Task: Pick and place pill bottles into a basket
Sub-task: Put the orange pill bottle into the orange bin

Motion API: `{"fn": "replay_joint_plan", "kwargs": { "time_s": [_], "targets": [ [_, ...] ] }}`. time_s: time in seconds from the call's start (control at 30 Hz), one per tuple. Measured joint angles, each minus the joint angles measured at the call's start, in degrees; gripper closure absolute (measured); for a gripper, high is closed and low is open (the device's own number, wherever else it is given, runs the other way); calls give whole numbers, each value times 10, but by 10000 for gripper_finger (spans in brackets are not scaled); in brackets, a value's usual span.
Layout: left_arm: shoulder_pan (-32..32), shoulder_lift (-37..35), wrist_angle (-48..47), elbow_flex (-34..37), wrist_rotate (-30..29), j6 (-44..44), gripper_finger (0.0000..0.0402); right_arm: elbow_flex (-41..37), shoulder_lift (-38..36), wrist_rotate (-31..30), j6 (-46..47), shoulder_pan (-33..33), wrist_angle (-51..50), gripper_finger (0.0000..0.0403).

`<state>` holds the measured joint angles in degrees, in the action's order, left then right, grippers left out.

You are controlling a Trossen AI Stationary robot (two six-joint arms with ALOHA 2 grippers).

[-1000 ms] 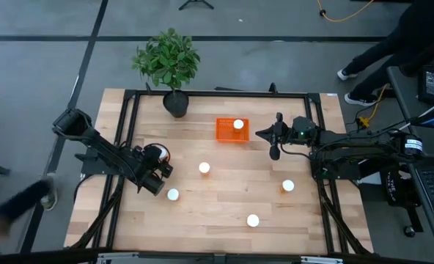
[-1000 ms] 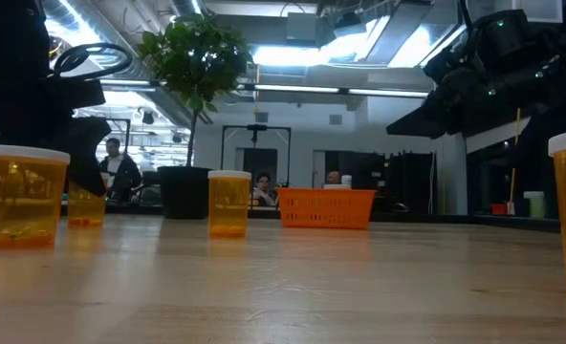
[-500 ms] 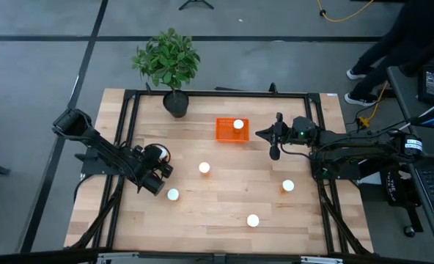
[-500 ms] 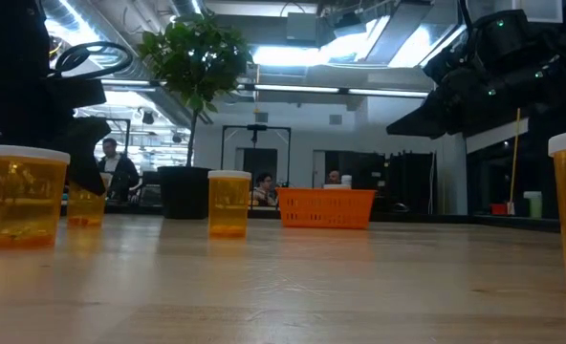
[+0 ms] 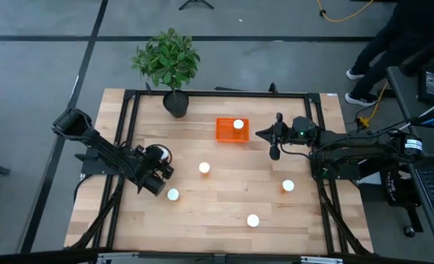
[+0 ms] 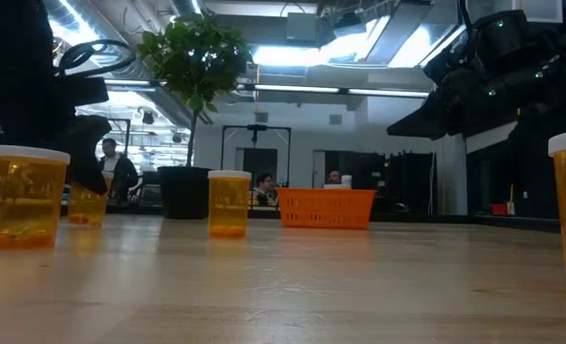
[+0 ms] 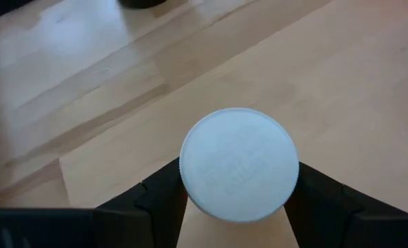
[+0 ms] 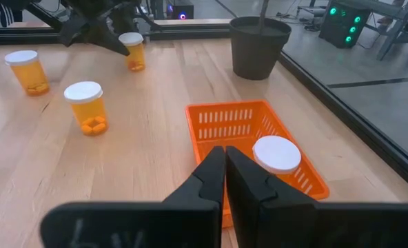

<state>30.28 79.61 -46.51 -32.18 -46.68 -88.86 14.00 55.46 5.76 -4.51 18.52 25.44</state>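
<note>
Near the tabletop's left edge, the left hand (image 7: pixel 237 207) clamps a light, rigid, slick-sided pill bottle (image 7: pixel 239 165) just below its cap.

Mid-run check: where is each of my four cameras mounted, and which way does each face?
High: overhead, looking straight down; both arms, basket.
Low: table height, looking across to the room; arms overhead, basket far.
Left wrist: looks down past the left end effector, closed around a pill bottle.
Right wrist: looks past the shut right end effector at the basket.
Shared: the basket holding one bottle.
</note>
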Motion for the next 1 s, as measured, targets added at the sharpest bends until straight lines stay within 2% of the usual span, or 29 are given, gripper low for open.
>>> {"fn": "replay_joint_plan", "kwargs": {
  "time_s": [0.43, 0.87, 1.0],
  "targets": [
    [0, 0, 0, -90, -3, 195, 196, 0, 0, 0, 13, 0, 0, 385],
    [-4, -13, 2, -166, -3, 339, 196, 0, 0, 0, 12, 0, 0, 385],
    [-22, -39, 52, -177, -2, 418, 196, 0, 0, 1, 12, 0, 1, 385]
  ]
}}
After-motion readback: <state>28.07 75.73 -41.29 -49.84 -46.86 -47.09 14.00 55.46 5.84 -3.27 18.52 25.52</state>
